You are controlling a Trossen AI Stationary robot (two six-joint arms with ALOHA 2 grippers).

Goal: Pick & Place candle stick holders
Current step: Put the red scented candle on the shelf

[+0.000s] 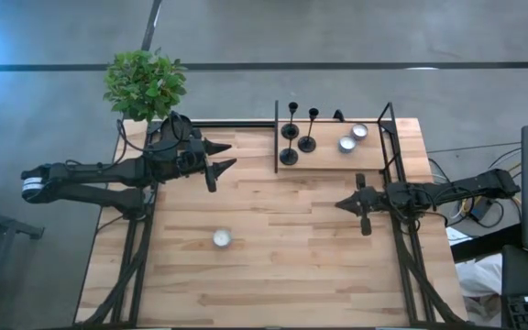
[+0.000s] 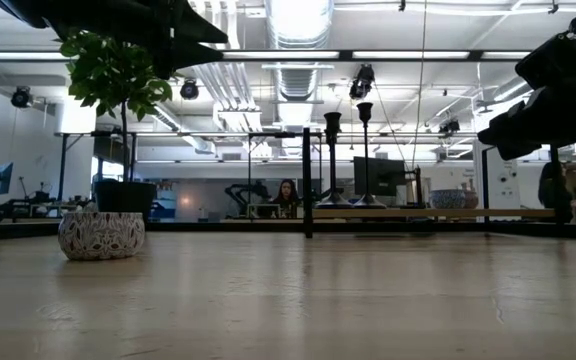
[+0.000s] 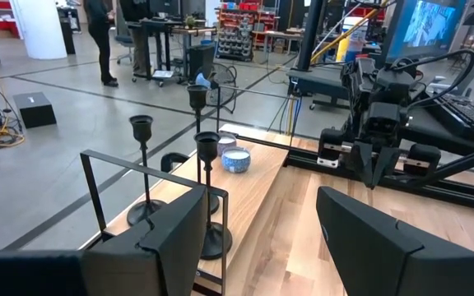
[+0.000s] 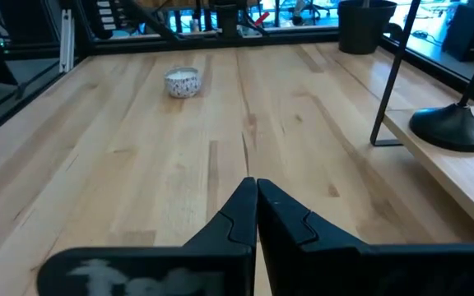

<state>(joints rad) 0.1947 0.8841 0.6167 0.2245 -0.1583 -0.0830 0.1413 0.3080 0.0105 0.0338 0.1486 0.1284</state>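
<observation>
Wooden slat table [image 1: 273, 266], black metal frame. At its far side, a raised wooden shelf [image 1: 328, 158] inside a black wire rack [image 1: 276, 137]. On the shelf: three black candle stick holders [image 1: 289, 156], each with round base, thin stem and small cup, standing upright and grouped at the shelf's left end; seen from the left wrist camera, the nearest holder [image 3: 208, 197] stands just behind the rack's wire edge, the other two beyond it. Also on the shelf, toward its right end: two small patterned bowls [image 1: 353, 137], side by side. On the open tabletop, toward the near left: one small patterned tealight cup [image 1: 221, 239], alone, well apart from the shelf. Potted green plant [image 1: 145, 84] at the far left corner. Left gripper [image 1: 220, 156]: raised above the table's left side, pointing at the shelf, fingers spread, holding nothing. Right gripper [image 1: 342, 203]: over the table's right side, below the shelf, fingers pressed together, empty. Background: workshop room, a person [image 2: 289, 194] seated far behind.
</observation>
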